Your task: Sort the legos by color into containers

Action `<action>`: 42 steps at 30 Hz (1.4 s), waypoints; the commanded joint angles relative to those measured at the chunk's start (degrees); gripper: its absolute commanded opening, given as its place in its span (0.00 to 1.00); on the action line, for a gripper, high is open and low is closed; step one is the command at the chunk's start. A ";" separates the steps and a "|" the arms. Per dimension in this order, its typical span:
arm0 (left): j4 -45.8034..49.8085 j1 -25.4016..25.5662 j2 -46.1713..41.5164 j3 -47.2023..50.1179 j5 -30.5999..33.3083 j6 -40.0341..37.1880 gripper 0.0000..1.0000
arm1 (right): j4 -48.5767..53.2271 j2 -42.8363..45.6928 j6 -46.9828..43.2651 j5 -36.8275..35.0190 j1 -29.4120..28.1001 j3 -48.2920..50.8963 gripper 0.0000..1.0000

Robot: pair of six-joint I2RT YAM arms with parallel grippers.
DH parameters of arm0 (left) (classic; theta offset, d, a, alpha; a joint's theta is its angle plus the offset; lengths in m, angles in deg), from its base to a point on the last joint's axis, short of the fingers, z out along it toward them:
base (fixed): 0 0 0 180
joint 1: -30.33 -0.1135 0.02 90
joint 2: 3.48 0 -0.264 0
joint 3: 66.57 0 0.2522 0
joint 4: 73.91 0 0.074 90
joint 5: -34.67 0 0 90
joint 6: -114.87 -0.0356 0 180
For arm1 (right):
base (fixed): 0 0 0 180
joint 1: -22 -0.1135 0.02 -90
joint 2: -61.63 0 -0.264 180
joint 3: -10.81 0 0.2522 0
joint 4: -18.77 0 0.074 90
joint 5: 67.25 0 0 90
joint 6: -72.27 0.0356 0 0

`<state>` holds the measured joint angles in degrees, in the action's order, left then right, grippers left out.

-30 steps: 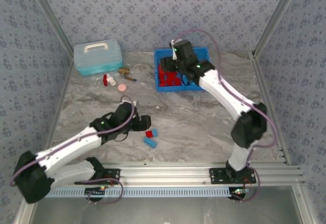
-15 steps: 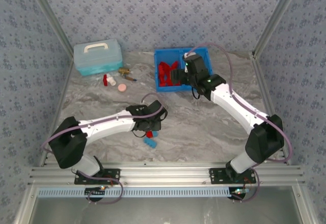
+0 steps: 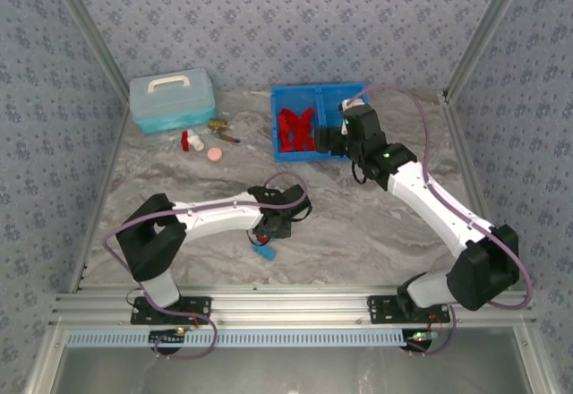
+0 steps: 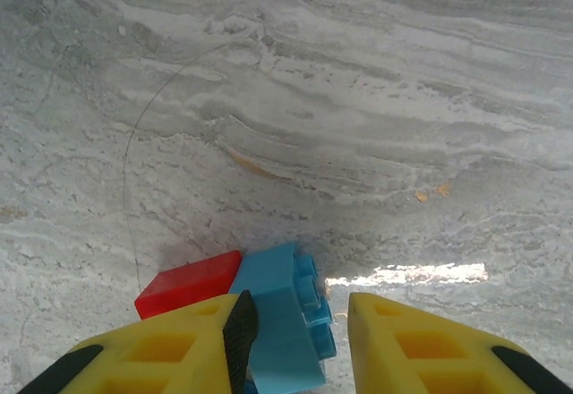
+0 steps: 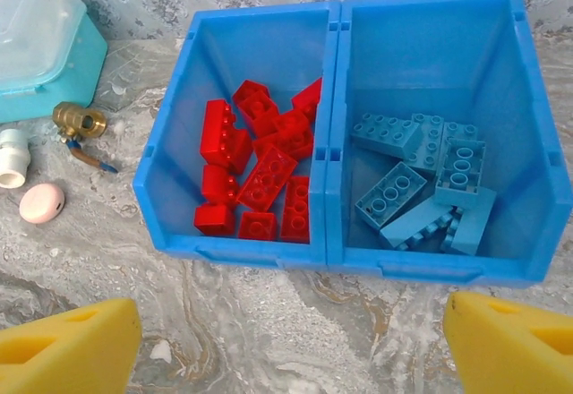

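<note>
Three loose legos lie close together on the marble table. A light blue brick (image 4: 285, 318) sits between the fingers of my left gripper (image 4: 300, 322), which is open; it lies against the left finger with a gap to the right one. A red brick (image 4: 188, 284) lies just outside the left finger. From above, the left gripper (image 3: 270, 229) covers these two, with the third brick (image 3: 262, 252), also blue, in view beside it. The blue bin (image 5: 333, 152) holds several red legos (image 5: 260, 175) in its left compartment and several light blue legos (image 5: 428, 188) in its right. My right gripper (image 5: 286, 349) hangs open and empty before the bin (image 3: 274, 125).
A pale teal lidded box (image 3: 172, 98) stands at the back left. Beside it lie a red-and-white bottle (image 3: 190, 140), a brass valve (image 3: 221, 128) and a pink disc (image 3: 214, 154). Patterned walls enclose the table on three sides.
My left gripper has swung right and come down over two of the loose bricks, now straddling the blue one. My right gripper has pulled back from above the bin to its front edge.
</note>
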<state>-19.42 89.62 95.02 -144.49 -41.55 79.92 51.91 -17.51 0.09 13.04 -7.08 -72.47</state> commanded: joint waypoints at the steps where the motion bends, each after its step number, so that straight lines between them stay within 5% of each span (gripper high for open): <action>1: 3.12 0.39 2.54 -0.22 0.81 0.61 0.39 | -0.74 2.45 0.90 -1.03 0.81 0.58 0.90; 7: 2.88 0.83 1.73 -0.70 2.46 -0.23 0.56 | -0.74 2.58 1.20 -0.25 0.95 0.65 0.91; 20: 2.03 3.31 -5.71 3.41 10.06 0.09 0.69 | -0.74 2.88 1.90 0.22 0.55 0.70 0.93; 42: -11.47 3.12 5.45 -2.57 3.28 -10.48 0.81 | 0.79 3.55 1.91 -0.57 -0.09 2.67 1.00</action>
<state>-28.86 92.70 99.83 -145.12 -37.86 71.61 51.43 -15.32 0.99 13.08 -6.82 -71.57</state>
